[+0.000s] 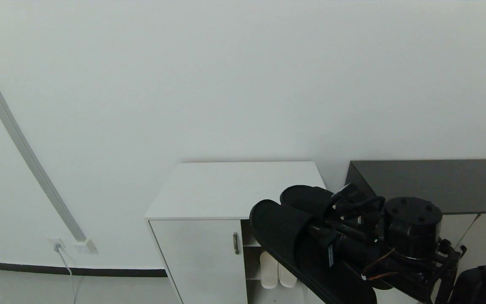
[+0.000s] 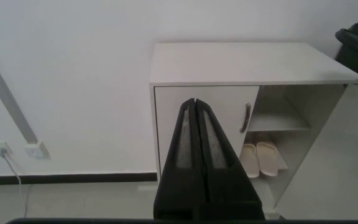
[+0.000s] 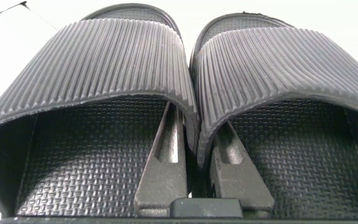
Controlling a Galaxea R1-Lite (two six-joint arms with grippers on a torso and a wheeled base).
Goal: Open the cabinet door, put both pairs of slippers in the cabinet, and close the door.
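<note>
While aloft, black slippers (image 1: 285, 228) near cabinet (image 1: 230, 188)

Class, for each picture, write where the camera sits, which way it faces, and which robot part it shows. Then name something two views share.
Head view: on the head, facing forward and down at the white cabinet; right arm shows, carrying black slippers.
Left wrist view: on the left arm, facing the open cabinet; the shut left claw shows.
Right wrist view: on the right arm, facing the black slippers; the right claw pinches them.
Shared: head and left wrist views both show white slippers inside the cabinet.
</note>
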